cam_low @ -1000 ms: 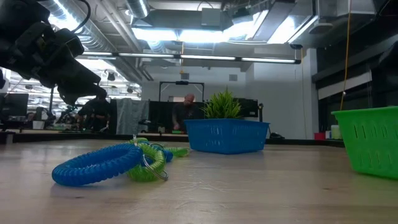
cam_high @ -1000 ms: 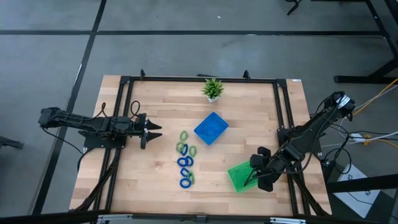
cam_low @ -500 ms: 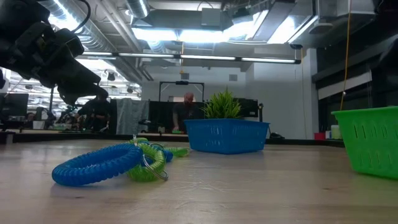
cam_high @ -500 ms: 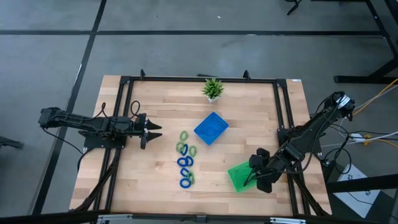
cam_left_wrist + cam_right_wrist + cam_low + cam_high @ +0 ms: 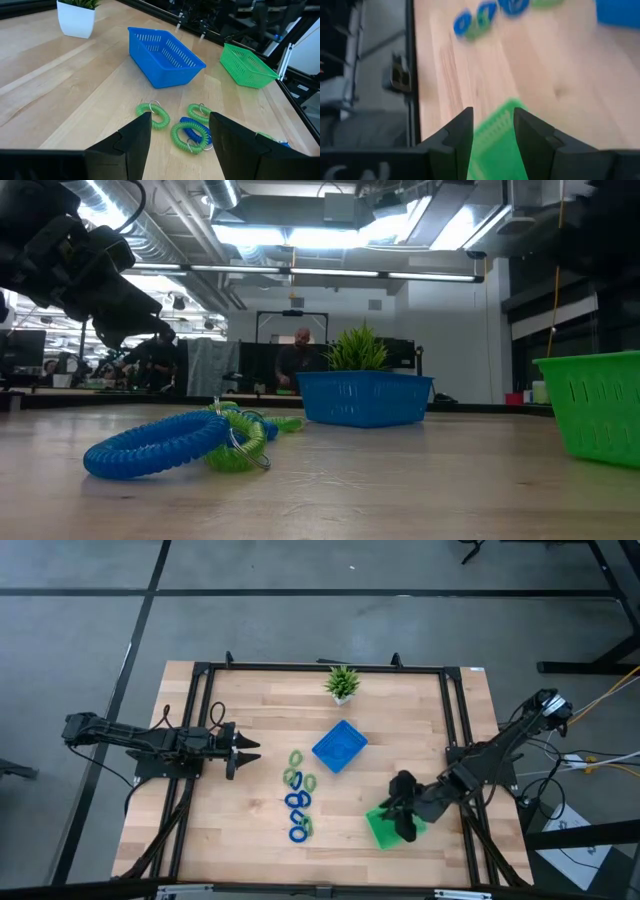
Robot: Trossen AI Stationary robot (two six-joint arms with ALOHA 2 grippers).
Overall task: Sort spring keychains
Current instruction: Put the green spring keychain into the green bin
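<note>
Spring keychains (image 5: 298, 799) mid-table (blue, green mixed); left gripper (image 5: 247, 750) beside, right gripper (image 5: 396, 818) over green tray (image 5: 381, 827), both open-fingered.

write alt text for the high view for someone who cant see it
Overhead view of a wooden table with blue and green spring keychains clustered near its middle, none yet in the blue tray or green tray. The right gripper hangs over the green tray, the left gripper waits open at the left side, and a small potted plant stands at the far edge.

Even overhead light, soft shadows; ceiling lamps (image 5: 340, 235) glare; right wrist view motion-blurred.
</note>
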